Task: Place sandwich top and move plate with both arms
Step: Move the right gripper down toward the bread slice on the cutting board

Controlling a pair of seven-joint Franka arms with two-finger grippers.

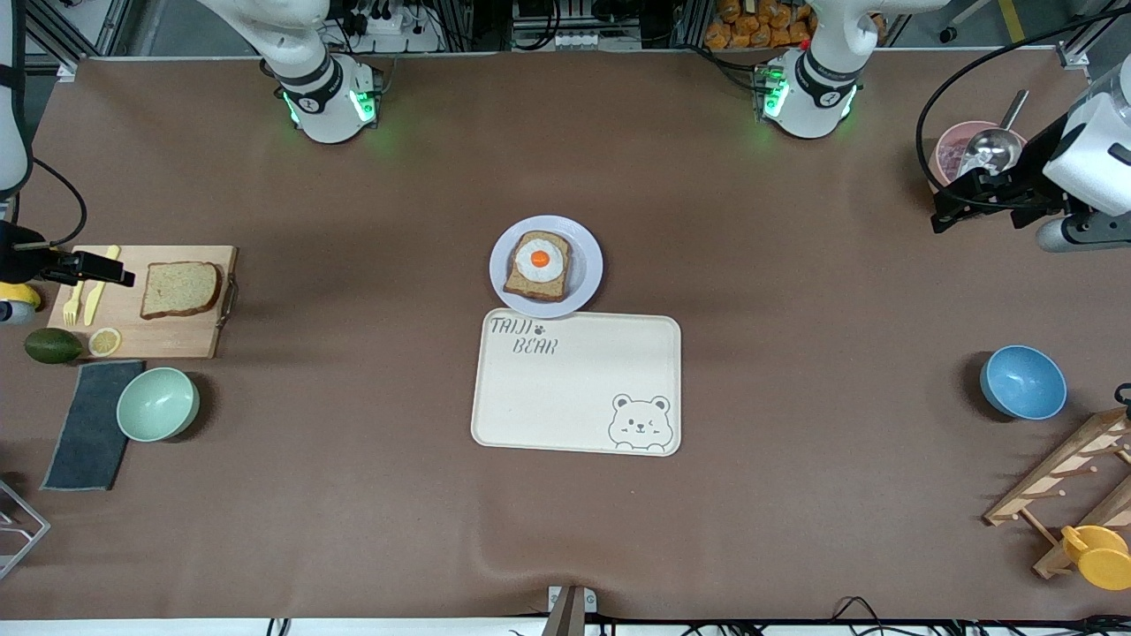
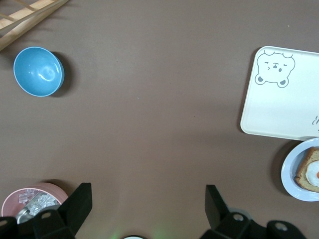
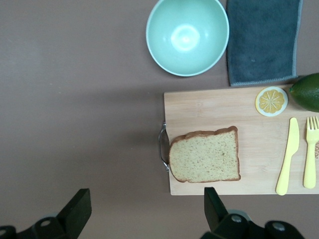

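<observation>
Tray (image 1: 576, 383) nearest camera; plate (image 1: 585, 281) touching its farther edge, holding egg bread. Sandwich top (image 1: 180, 289) flat on cutting board (image 1: 168, 340) toward right arm's end, long axis along table. Right gripper (image 3: 144, 211) wide, empty, probably just off board's handle end, closer arm. Left gripper (image 2: 147, 206) wide, empty, waits by pink bowl (image 2: 35, 199). Right wrist view shows bread against fingers.

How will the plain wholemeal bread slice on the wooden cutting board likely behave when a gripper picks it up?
The plain light-brown wholemeal bread slice lies flat on the wooden cutting board, so probably hard to get fingers under. It looks thin and porous: likely light, soft, possibly sagging or denting if pinched.
</observation>
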